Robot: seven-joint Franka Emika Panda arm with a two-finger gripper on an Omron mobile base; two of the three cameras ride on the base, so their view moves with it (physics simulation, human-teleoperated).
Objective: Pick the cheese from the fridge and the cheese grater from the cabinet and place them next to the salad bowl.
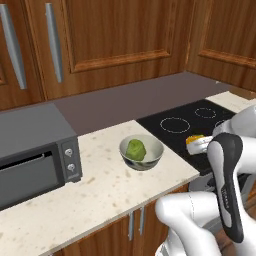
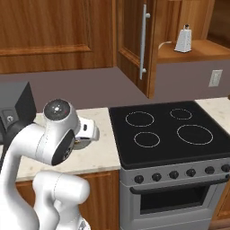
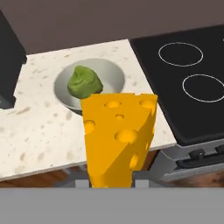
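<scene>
My gripper (image 3: 111,180) is shut on the cheese (image 3: 118,140), an orange-yellow wedge with holes that stands upright between the fingertips. It hangs above the counter's front edge, just short of the salad bowl (image 3: 89,85) with its green lettuce lump. From the left base, the cheese (image 1: 194,138) peeks out at the hand, to the right of the salad bowl (image 1: 141,151) and over the stove's left edge. The cabinet (image 2: 188,51) stands open with the cheese grater (image 2: 182,41) upright on its wooden shelf. The fridge is out of view.
A black stove top (image 2: 168,130) lies right of the speckled counter (image 1: 100,190). A dark grey toaster oven (image 1: 35,150) stands at the counter's left. The open cabinet door (image 2: 134,45) with its long silver handle juts out above the stove's left side.
</scene>
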